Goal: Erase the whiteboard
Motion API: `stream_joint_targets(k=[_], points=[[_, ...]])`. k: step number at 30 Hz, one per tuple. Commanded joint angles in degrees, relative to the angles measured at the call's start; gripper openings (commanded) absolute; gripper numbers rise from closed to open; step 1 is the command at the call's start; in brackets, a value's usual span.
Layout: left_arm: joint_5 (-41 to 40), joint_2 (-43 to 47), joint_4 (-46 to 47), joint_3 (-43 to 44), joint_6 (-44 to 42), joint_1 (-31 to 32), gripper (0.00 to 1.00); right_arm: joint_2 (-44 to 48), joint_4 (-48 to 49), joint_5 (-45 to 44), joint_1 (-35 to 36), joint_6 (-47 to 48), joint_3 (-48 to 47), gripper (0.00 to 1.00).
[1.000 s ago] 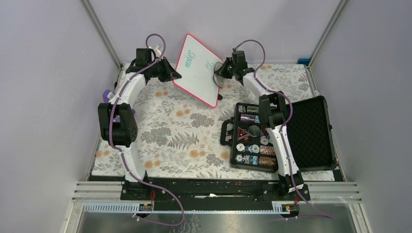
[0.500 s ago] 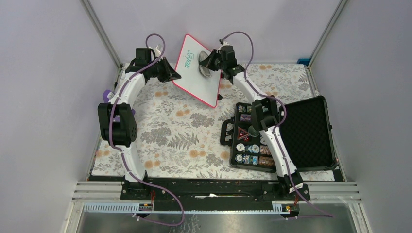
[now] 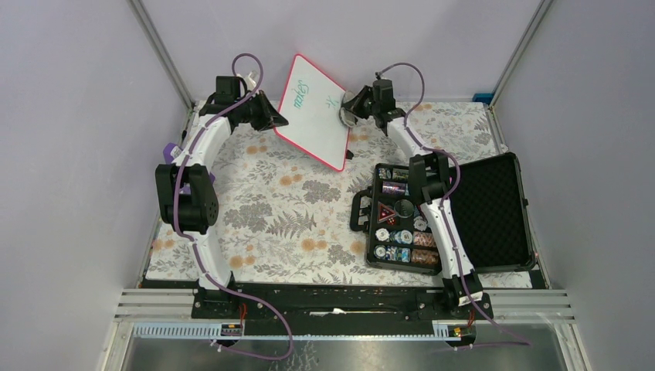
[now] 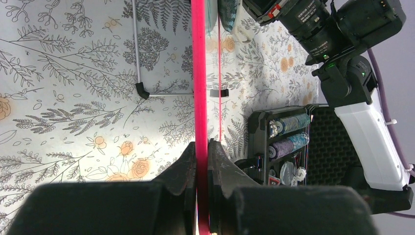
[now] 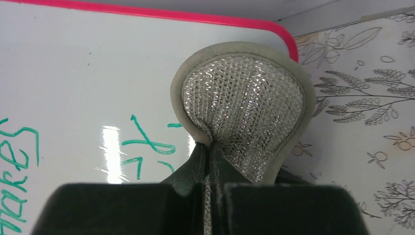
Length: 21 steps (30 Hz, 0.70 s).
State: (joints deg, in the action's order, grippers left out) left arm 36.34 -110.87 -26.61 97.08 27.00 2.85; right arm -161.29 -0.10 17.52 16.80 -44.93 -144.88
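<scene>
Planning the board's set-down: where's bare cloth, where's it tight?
Free: floral cloth between left arm and chip case, nearward of the whiteboard. Crowded: back centre, where left hand and right hand, holding a pad, meet it; right side, filled by the case.

We see green handwriting on the whiteboard, just left of the fingers of the right gripper, but we cannot read any word.
</scene>
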Motion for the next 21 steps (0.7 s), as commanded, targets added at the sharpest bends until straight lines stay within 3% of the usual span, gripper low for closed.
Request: stream_joint_targets(k=[1, 10, 21], points=[[-0.7, -1.3, -5.8, 0.8, -6.8, 0.3, 0.0, -0.1, -2.7, -0.2, 3.5, 2.1, -3.7, 0.0], [-0.4, -2.2, -5.8, 0.8, -6.9, 0.7, 0.0, 3.7, 10.2, 2.7, 9.3, -2.1, -4.4, 0.0], [-0.3, -2.6, -5.8, 0.6, -7.1, 1.1, 0.0, -0.6, 4.8, 0.9, 3.9, -2.6, -1.5, 0.0]])
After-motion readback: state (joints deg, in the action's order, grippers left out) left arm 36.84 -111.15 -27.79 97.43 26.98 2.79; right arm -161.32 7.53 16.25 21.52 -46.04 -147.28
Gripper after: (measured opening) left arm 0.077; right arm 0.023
